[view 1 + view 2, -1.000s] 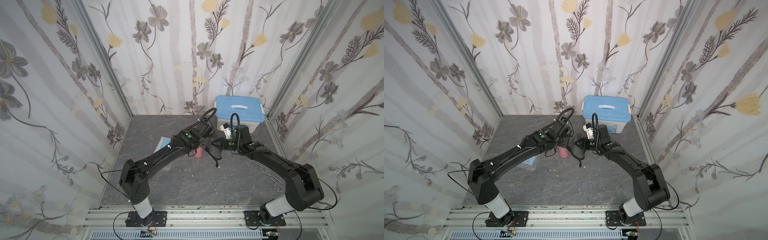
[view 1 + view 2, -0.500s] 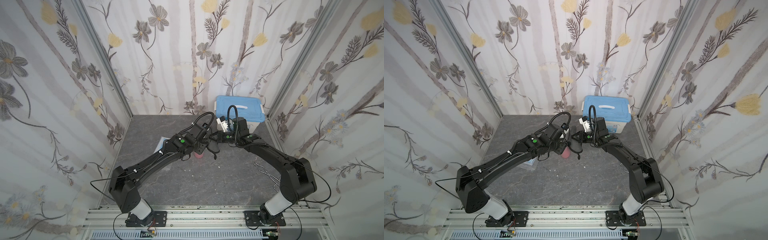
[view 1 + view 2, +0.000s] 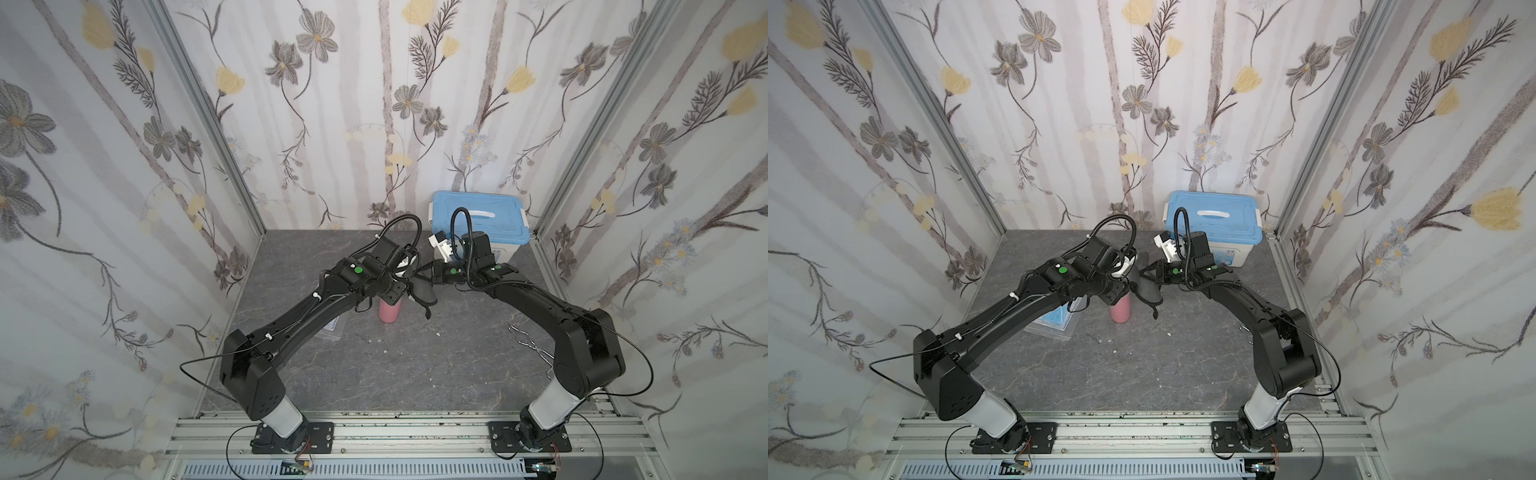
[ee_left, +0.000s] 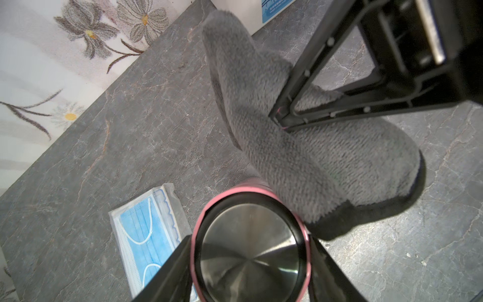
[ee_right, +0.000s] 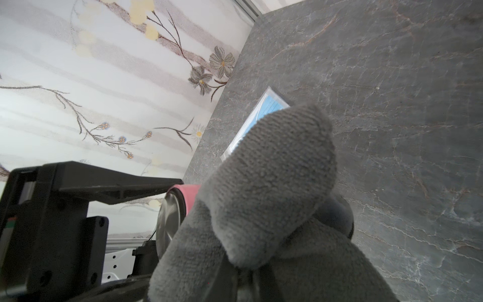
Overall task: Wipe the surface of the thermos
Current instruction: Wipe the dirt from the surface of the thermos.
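Thermos point(image 4: 249, 251) stands upright mid-table, L gripper point(image 4: 249, 264) clamped on its top, one finger each side. R gripper point(image 4: 281, 119) pinched shut on grey cloth point(image 4: 308, 157), which presses against thermos's upper side. Mask pack point(image 4: 146, 230) lies just beside thermos; blue-lid box point(image 3: 478, 224) behind R arm. Box label unreadable. Wire tongs point(image 3: 534, 347) near R base.

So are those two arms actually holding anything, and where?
Yes. The left gripper clamps the pink thermos at its capped top. The right gripper pinches a grey cloth near its middle.
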{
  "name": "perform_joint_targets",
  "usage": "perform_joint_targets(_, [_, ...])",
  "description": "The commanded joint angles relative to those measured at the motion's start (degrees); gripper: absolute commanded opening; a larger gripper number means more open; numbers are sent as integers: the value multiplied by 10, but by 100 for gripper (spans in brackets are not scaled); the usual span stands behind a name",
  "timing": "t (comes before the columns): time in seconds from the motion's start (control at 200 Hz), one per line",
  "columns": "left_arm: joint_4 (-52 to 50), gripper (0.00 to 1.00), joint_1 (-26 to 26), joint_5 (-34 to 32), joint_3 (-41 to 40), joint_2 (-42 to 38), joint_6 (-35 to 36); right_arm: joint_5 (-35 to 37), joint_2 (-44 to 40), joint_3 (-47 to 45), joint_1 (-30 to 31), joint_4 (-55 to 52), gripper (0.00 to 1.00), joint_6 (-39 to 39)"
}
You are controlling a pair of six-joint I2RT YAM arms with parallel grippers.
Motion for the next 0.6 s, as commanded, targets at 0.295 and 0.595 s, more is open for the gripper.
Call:
perform_joint_targets(0.295, [82,0,17,160,-90,-61,123,-55,2,-2,3,59,0,18])
perform_joint_targets(0.595, [105,0,27,164,-103,-55,130,-32,25,-103,21,145,0,52])
